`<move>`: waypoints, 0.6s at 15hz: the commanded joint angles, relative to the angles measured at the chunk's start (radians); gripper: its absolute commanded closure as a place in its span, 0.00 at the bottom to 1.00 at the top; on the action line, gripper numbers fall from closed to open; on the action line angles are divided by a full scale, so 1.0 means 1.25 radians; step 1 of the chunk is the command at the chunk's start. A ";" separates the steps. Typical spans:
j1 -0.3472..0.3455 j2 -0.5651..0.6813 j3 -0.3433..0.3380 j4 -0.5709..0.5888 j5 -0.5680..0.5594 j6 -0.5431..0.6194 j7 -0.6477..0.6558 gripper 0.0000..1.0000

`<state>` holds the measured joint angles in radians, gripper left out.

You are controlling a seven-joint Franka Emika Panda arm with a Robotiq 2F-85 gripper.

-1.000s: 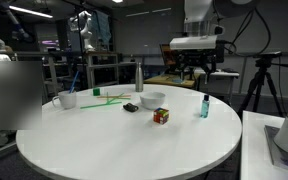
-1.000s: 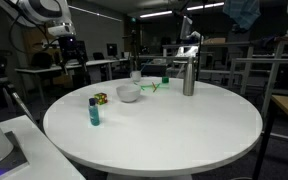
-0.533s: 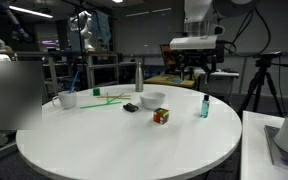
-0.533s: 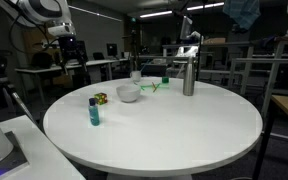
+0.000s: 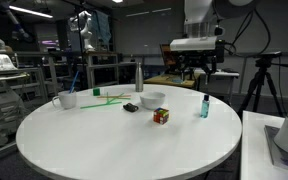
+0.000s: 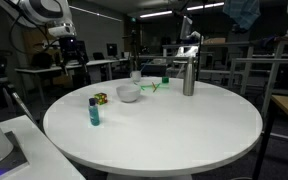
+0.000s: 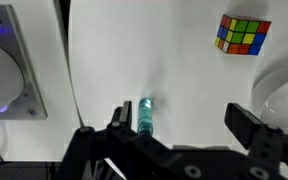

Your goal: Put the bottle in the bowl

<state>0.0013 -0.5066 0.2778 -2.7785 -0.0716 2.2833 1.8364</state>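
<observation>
The teal-blue bottle [image 5: 204, 106] stands upright on the round white table [image 5: 114, 140], near its edge; it also shows in the other exterior view [image 6: 94, 112]. The white bowl [image 5: 152, 100] [image 6: 129, 93] sits apart from it, toward the table's middle. My gripper [image 5: 199, 68] hangs high above the bottle's side of the table, open and empty. In the wrist view the open jaws [image 7: 184, 125] look straight down; the bottle [image 7: 145, 115] lies next to one finger, and the bowl [image 7: 284, 95] is at the frame's edge.
A Rubik's cube [image 5: 161, 116] [image 7: 243, 34] lies between bottle and bowl. A tall grey metal bottle [image 5: 138, 77] [image 6: 188, 75], a white cup [image 5: 68, 99] and green sticks [image 5: 109, 98] stand farther off. Lab benches and a tripod [image 5: 259, 85] surround the table.
</observation>
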 commanded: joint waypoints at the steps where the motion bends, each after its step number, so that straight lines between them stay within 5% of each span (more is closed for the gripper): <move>1: -0.018 0.004 -0.012 0.001 -0.020 -0.005 0.008 0.00; 9: -0.051 0.008 -0.048 0.000 -0.012 -0.009 0.002 0.00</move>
<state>-0.0457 -0.5057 0.2417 -2.7793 -0.0743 2.2806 1.8364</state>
